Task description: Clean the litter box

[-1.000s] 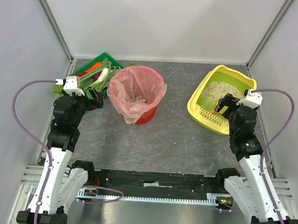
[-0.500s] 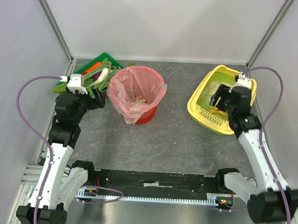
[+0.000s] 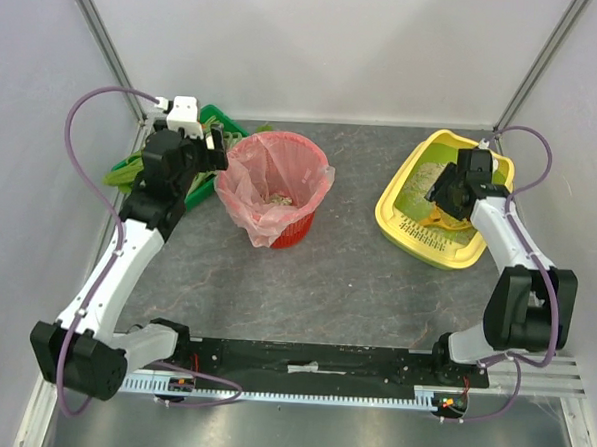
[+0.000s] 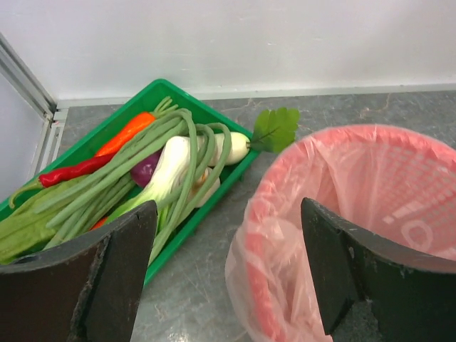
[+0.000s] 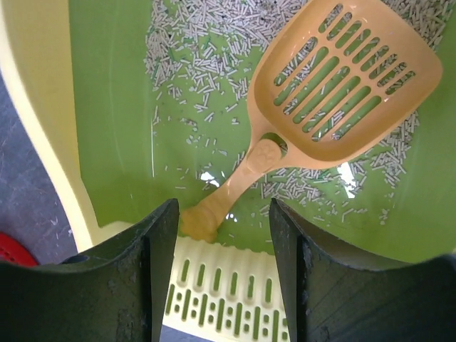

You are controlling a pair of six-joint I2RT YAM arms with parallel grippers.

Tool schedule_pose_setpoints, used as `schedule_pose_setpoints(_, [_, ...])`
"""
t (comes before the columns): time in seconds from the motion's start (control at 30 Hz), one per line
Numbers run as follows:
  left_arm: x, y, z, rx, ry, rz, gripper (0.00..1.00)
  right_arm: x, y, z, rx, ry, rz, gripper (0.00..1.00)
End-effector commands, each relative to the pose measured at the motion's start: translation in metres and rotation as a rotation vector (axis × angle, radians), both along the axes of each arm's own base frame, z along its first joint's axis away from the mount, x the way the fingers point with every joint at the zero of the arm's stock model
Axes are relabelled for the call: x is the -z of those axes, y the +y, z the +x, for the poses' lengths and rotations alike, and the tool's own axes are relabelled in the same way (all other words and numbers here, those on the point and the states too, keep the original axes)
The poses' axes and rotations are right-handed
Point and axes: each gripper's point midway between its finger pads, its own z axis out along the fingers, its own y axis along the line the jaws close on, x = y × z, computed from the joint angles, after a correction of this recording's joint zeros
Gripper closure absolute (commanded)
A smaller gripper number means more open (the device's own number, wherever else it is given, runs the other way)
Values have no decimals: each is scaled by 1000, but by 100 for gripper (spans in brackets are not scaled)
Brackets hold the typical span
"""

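Observation:
The yellow litter box (image 3: 399, 211) stands at the right of the table, lime-green inside, with pale litter (image 3: 421, 178) and a slotted rim (image 3: 423, 233) at its near end. In the right wrist view its green floor (image 5: 114, 100) holds scattered litter and an orange slotted scoop (image 5: 342, 78) lying flat, handle (image 5: 228, 192) toward the slotted rim (image 5: 235, 299). My right gripper (image 5: 222, 242) is open over the box (image 3: 448, 196), its jaws either side of the handle end, not touching it. My left gripper (image 4: 228, 249) is open and empty above the red basket's rim.
A red basket lined with a pink bag (image 3: 275, 187) stands left of centre, with some litter inside; it shows in the left wrist view (image 4: 356, 214). A green tray of vegetables (image 3: 198, 138) lies at the far left (image 4: 142, 164). Grey walls close in both sides.
My right arm has come down lower over the litter box, gripper now above the scoop handle. My left arm has risen and swung toward the basket's far-left rim.

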Motion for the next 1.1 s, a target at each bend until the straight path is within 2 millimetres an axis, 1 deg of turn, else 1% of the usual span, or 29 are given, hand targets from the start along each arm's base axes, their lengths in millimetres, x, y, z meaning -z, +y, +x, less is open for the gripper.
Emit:
schedule_pose_setpoints(0.0, [-30, -4, 20, -23, -38, -55, 12, -16, -2, 10, 100, 45, 48, 39])
schedule_pose_setpoints(0.03, [-33, -6, 21, -28, -34, -92, 12, -17, -3, 8, 115, 58, 49, 39])
schedule_pose_setpoints(0.07, [-28, -5, 20, -39, -8, -103, 12, -22, -5, 9, 142, 50, 51, 39])
schedule_pose_setpoints(0.1, [-34, -3, 20, -55, -15, -120, 12, -22, -8, 6, 164, 62, 46, 39])
schedule_pose_setpoints(0.13, [-33, -3, 19, -68, -4, -146, 12, -21, -11, 0, 179, 88, 36, 37])
schedule_pose_setpoints(0.17, [-33, -3, 17, -73, -3, -159, 12, -24, -15, 0, 191, 90, 16, 37])
schedule_pose_setpoints(0.23, [-31, -6, 13, -73, 2, -173, 12, -20, -18, -9, 204, 142, -2, 35])
schedule_pose_setpoints(0.27, [-29, -8, 12, -67, 10, -171, 12, -14, -18, -11, 208, 172, 0, 34])
schedule_pose_setpoints(0.3, [-23, -11, 12, -62, 42, -158, 12, -11, -16, -14, 223, 195, 20, 34])
schedule_pose_setpoints(0.37, [-19, -14, 14, -60, 78, -147, 12, 0, -13, -18, 230, 237, 43, 34])
schedule_pose_setpoints(0.4, [-24, -15, 15, -52, 83, -138, 12, 2, -12, -18, 248, 240, 59, 34])
schedule_pose_setpoints(0.43, [-20, -17, 20, -50, 97, -128, 12, 5, -12, -17, 260, 242, 60, 34])
schedule_pose_setpoints(0.47, [-22, -18, 22, -44, 96, -123, 12, 9, -12, -17, 272, 252, 64, 34])
schedule_pose_setpoints(0.5, [-28, -19, 24, -38, 84, -117, 12, 10, -12, -15, 283, 249, 72, 34])
schedule_pose_setpoints(0.53, [-26, -20, 27, -32, 89, -112, 12, 13, -13, -13, 288, 248, 72, 34])
schedule_pose_setpoints(0.57, [-28, -22, 27, -23, 83, -111, 12, 19, -12, -13, 297, 261, 72, 34])
schedule_pose_setpoints(0.7, [-35, -34, 22, 64, 57, -104, 12, 29, -18, -6, 329, 260, 54, 37])
schedule_pose_setpoints(0.77, [-36, -32, 17, 65, 49, -106, 12, 34, -18, -1, 337, 257, 59, 37])
schedule_pose_setpoints(0.83, [-32, -30, 16, 54, 60, -102, 12, 36, -14, 7, 321, 253, 76, 37])
schedule_pose_setpoints(0.87, [-31, -29, 14, 48, 60, -105, 12, 41, -14, 8, 320, 265, 75, 37])
schedule_pose_setpoints(0.93, [-28, -27, 12, 38, 72, -109, 12, 44, -14, 13, 312, 271, 46, 38])
schedule_pose_setpoints(1.0, [-24, -28, 11, 38, 85, -112, 12, 46, -16, 14, 317, 272, 26, 38])
schedule_pose_setpoints(1.07, [-22, -29, 10, 49, 94, -105, 12, 54, -19, 7, 343, 292, 15, 38])
